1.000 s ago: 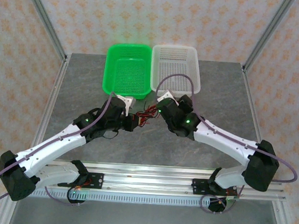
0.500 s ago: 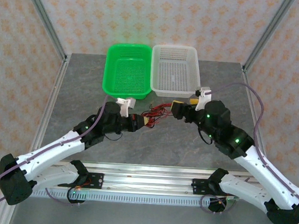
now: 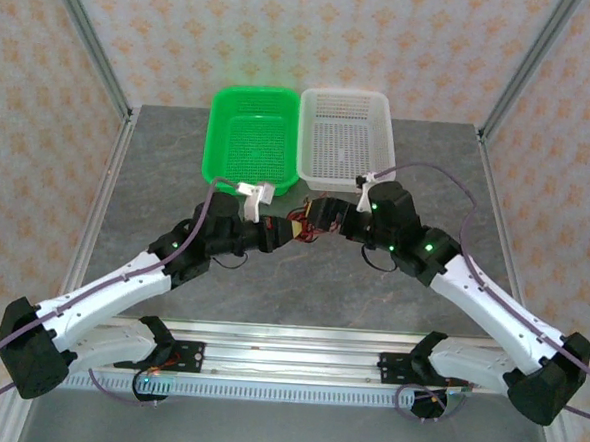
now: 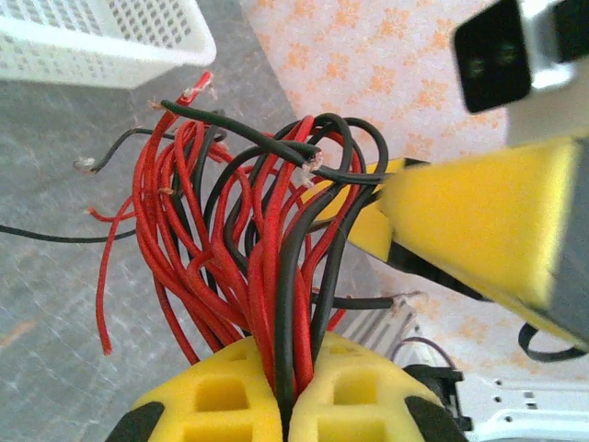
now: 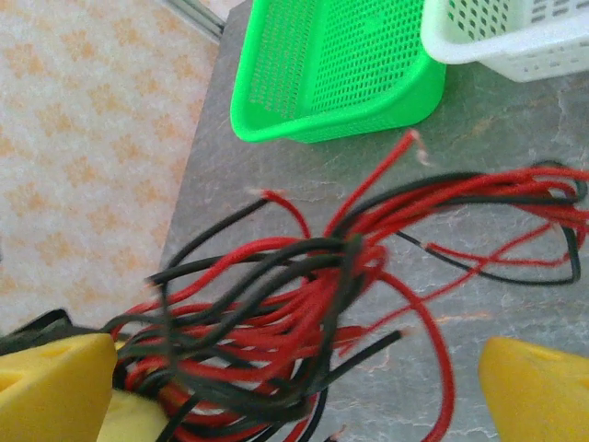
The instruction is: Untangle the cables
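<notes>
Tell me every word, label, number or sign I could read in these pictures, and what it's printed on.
No readable text anywhere.
The green basket, the white basket and the red and black cables carry no print.
The walls show only an orange ornament pattern, no letters.
Any marks on the fittings of the metal rail are too small to read.

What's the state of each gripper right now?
Left gripper: closed, clamping the bundle of red and black cables.
Right gripper: open, jaws wide either side of the cables, gripping nothing.
</notes>
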Robot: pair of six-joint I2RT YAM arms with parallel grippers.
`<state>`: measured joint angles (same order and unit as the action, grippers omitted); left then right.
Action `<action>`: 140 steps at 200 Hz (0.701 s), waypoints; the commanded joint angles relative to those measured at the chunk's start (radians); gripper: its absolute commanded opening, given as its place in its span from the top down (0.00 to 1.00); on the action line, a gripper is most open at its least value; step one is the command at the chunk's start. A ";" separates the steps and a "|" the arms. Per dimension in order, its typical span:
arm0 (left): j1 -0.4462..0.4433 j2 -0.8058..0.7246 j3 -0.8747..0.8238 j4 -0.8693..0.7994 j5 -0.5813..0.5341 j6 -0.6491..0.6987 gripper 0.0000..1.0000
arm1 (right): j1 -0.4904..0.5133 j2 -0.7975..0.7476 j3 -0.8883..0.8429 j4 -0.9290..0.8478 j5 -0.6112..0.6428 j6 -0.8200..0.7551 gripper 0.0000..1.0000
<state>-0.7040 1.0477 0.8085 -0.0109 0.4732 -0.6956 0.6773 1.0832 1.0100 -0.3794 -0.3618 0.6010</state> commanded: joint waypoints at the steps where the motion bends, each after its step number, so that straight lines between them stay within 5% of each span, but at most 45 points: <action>1: 0.001 -0.017 0.066 -0.060 -0.098 0.162 1.00 | -0.062 0.023 0.025 0.030 -0.120 0.142 0.00; 63: -0.122 0.027 0.117 -0.091 -0.429 0.398 1.00 | -0.117 0.055 -0.022 0.200 -0.271 0.431 0.00; 101: -0.215 0.093 0.149 -0.040 -0.530 0.481 1.00 | -0.117 0.088 -0.067 0.320 -0.326 0.555 0.00; 140: -0.233 0.100 0.152 -0.002 -0.550 0.499 1.00 | -0.117 0.117 -0.054 0.321 -0.321 0.567 0.23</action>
<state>-0.9298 1.1614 0.9203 -0.0937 -0.0120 -0.2478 0.5636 1.1900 0.9516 -0.1116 -0.6674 1.1286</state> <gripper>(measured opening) 0.049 0.858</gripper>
